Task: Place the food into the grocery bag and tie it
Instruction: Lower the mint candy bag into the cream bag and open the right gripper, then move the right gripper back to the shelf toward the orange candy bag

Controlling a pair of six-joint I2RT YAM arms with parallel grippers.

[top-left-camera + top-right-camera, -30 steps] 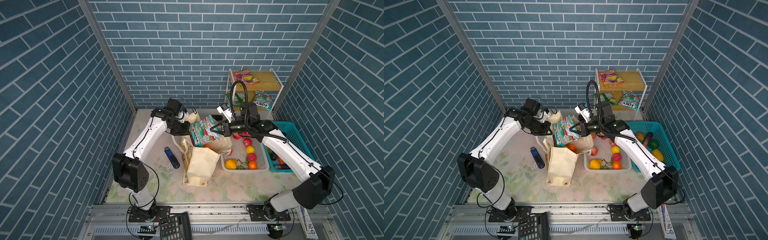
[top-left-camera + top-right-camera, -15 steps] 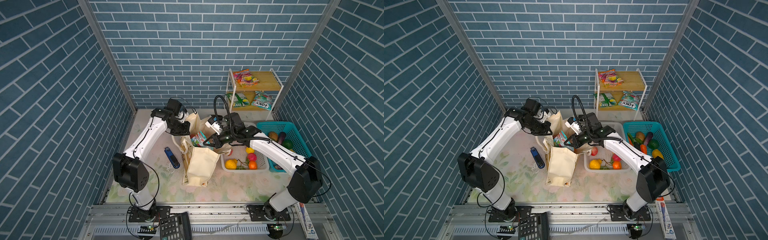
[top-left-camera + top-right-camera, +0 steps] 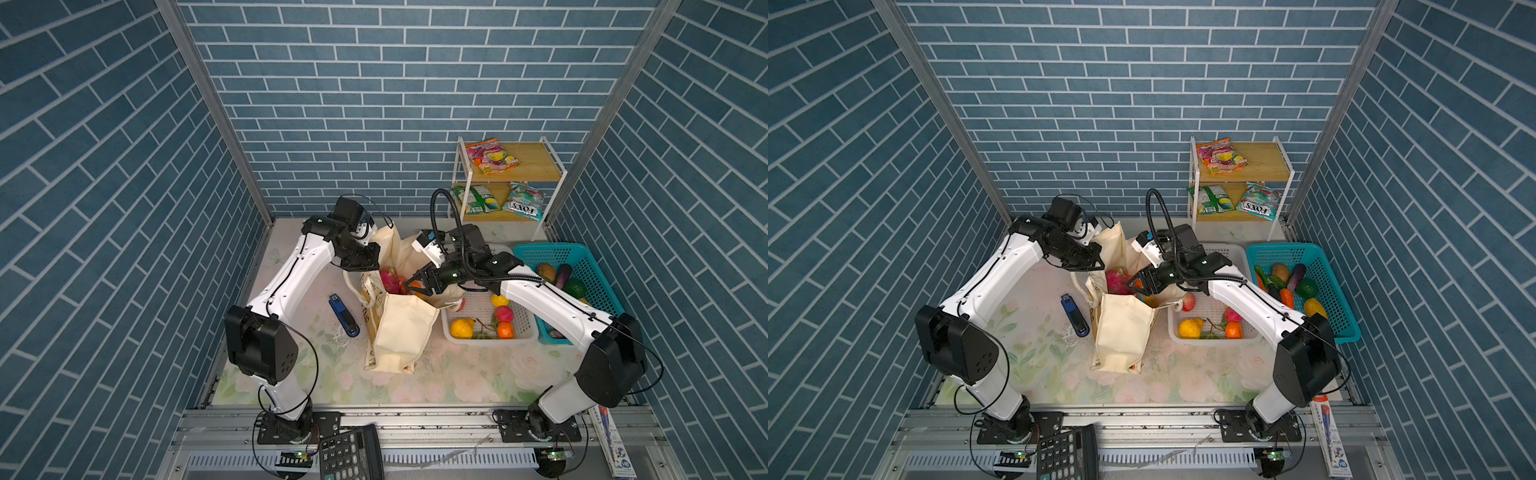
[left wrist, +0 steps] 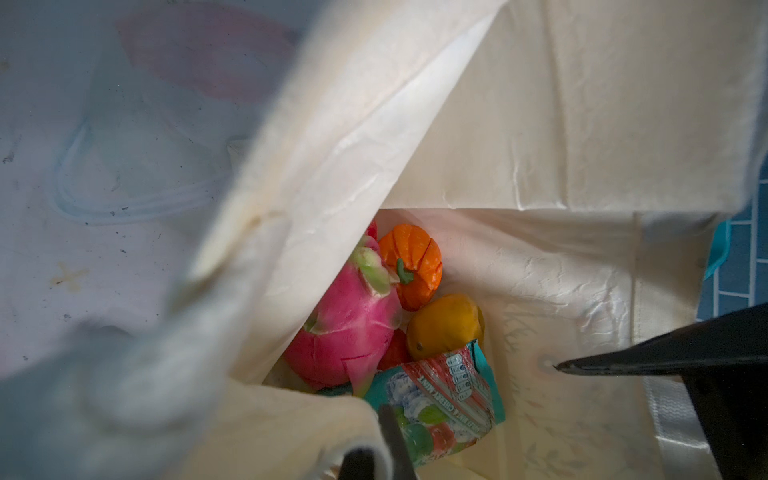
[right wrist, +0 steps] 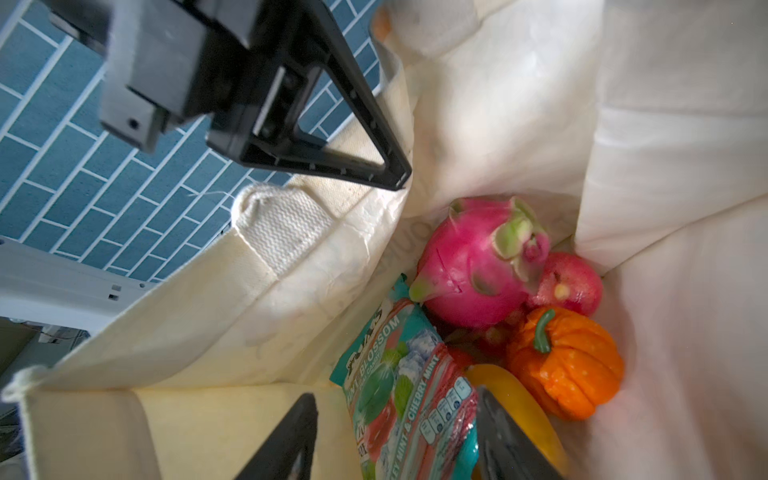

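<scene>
The cream grocery bag (image 3: 401,332) (image 3: 1121,332) stands open mid-table. My left gripper (image 3: 370,261) (image 3: 1093,264) (image 4: 374,451) is shut on the bag's rim at the far left and holds the mouth open. My right gripper (image 3: 417,285) (image 3: 1136,286) (image 5: 395,440) reaches into the mouth, open. The teal snack packet (image 5: 399,386) (image 4: 440,395) lies loose in the bag below its jaws. Beside it lie the magenta dragon fruit (image 5: 469,266) (image 4: 349,328), an orange fruit (image 5: 569,365) (image 4: 413,262), a yellow fruit (image 4: 446,324) and a red one (image 5: 569,282).
A white basket (image 3: 490,341) with fruit stands right of the bag, with a teal basket (image 3: 552,248) of vegetables beyond it. A shelf (image 3: 536,166) at the back right holds three snack packets. A blue stapler (image 3: 344,316) lies left of the bag. A calculator (image 3: 349,455) sits on the front rail.
My right gripper has carried the teal packet from above the bag down into its mouth and opened, letting the packet go. The left gripper has kept its hold on the rim.
</scene>
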